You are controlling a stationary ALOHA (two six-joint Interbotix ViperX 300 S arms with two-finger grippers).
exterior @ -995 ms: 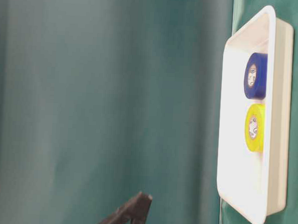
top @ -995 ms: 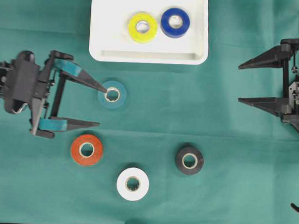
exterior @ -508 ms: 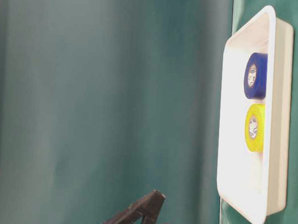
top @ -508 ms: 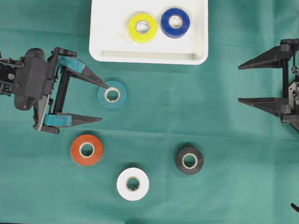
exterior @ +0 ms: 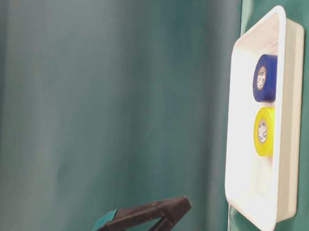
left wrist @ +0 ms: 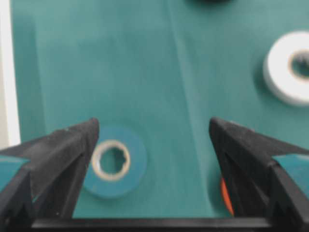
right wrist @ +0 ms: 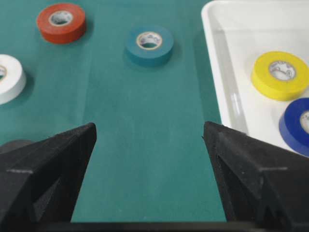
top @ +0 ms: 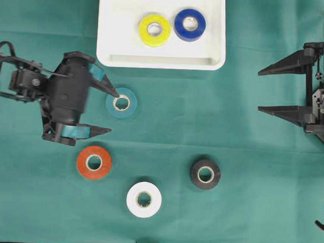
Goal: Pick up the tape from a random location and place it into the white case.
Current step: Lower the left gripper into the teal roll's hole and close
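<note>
Left hand (top: 107, 112) is spread wide, empty, one finger tip over the edge of the teal tape (top: 121, 103) — roll lies flat on the tabletop (top: 205, 123) just below the white case (top: 160, 61). We should shift toward the case so the roll sits between both fingers, drop, then close across its outer wall. Right hand (top: 263, 90) is also apart, parked well off. Red roll (top: 94, 162) sits near the lower finger — mind it. Yellow (top: 154, 29) and blue (top: 190, 24) rolls already in the case; plenty of bare floor beside them.
</note>
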